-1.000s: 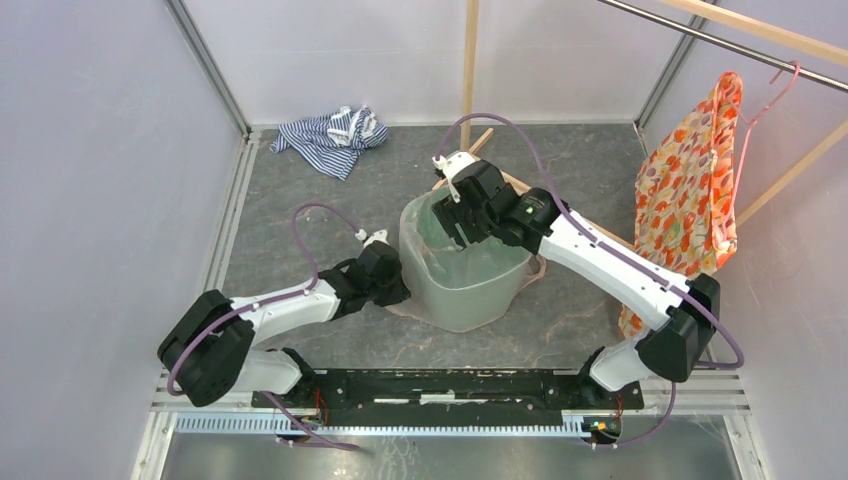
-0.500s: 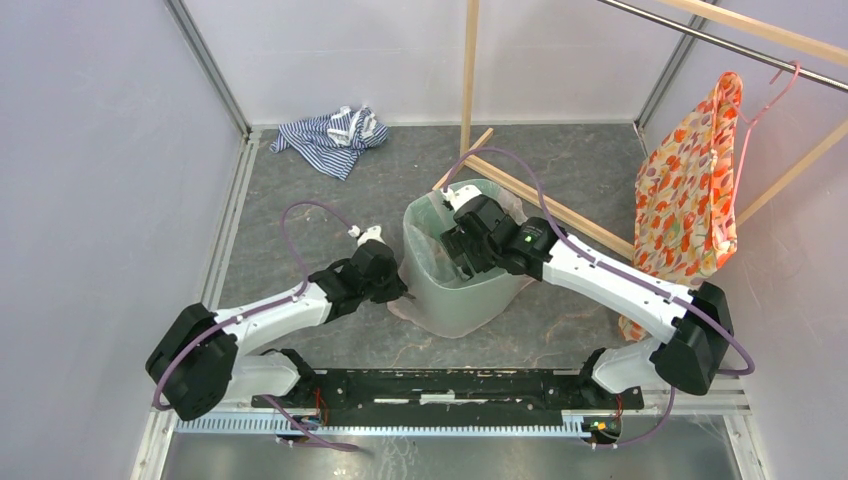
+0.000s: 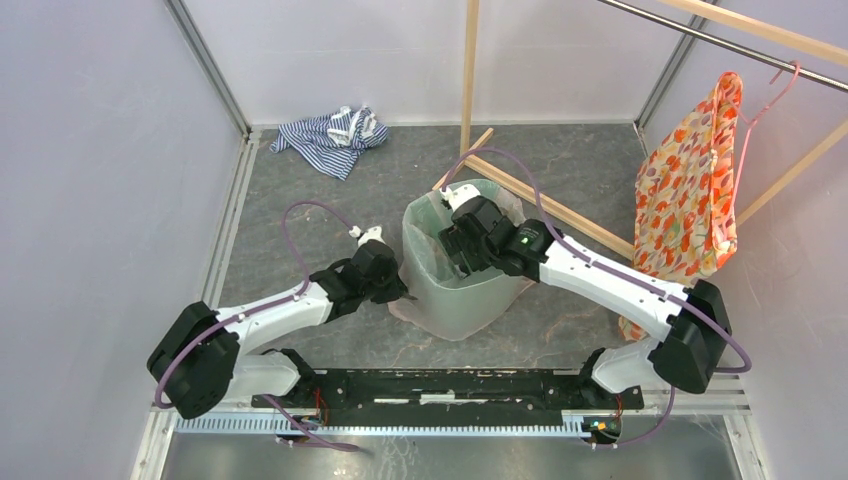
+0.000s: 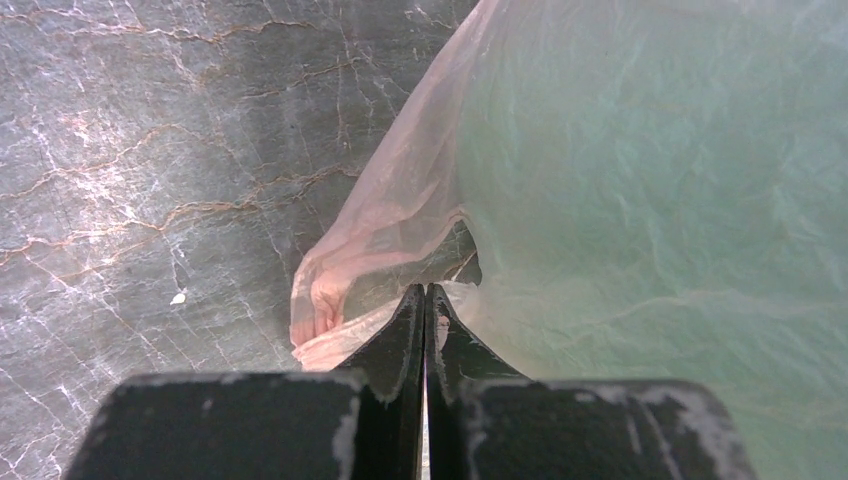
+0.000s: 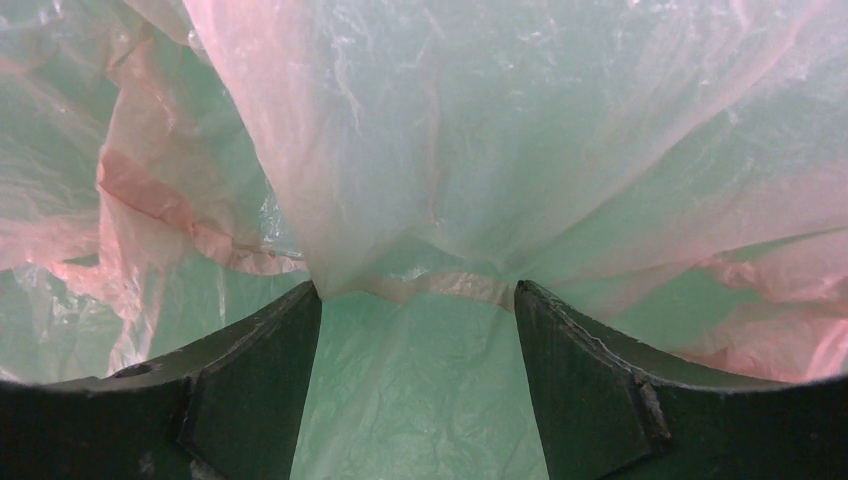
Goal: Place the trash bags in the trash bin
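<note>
The mint-green trash bin (image 3: 470, 300) stands on the grey floor between my arms, tilted a little. The pale pink trash bag (image 3: 424, 252) lines it and hangs over its rim down to the floor. My left gripper (image 3: 398, 292) is low at the bin's left side, shut on the bag's loose edge (image 4: 380, 220) beside the bin wall (image 4: 650, 200). My right gripper (image 3: 452, 258) is down inside the bin, open. In the right wrist view its fingers (image 5: 415, 295) straddle a fold of bag film (image 5: 450, 150) against the green wall (image 5: 420, 410).
A blue-white striped cloth (image 3: 330, 135) lies at the back left. An orange floral garment (image 3: 690, 190) hangs on a pink hanger at the right. A wooden post (image 3: 470, 70) and a wooden floor bar (image 3: 560, 205) stand just behind the bin. Walls stand at the left, back and right.
My right gripper has gone from above the rim down into the bin, pushing the bag in. The bin has shifted slightly. My left arm has barely moved, still holding the bag.
</note>
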### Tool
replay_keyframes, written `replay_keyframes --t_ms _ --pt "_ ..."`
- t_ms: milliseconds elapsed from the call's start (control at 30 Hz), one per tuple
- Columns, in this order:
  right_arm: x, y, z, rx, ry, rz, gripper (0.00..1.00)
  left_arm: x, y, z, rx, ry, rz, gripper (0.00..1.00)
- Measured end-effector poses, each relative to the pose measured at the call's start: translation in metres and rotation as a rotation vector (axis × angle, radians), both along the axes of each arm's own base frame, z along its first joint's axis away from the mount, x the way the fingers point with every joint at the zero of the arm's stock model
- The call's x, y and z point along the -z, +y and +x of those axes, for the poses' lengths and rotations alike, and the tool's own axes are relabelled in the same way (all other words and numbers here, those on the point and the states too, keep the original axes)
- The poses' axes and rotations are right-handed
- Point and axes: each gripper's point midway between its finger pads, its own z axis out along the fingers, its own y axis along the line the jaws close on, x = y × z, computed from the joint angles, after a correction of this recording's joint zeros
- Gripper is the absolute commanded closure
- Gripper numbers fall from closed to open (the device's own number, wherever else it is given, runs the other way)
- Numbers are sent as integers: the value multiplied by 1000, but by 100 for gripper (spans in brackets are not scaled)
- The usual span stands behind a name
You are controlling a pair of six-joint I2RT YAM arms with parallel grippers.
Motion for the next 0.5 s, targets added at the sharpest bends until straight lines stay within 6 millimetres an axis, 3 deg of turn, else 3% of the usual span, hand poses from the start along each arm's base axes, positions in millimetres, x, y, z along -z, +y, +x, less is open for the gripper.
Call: replay_keyframes --t_ms 500 --pt "27 3 12 9 -10 -55 21 5 1 -1 1 13 12 98"
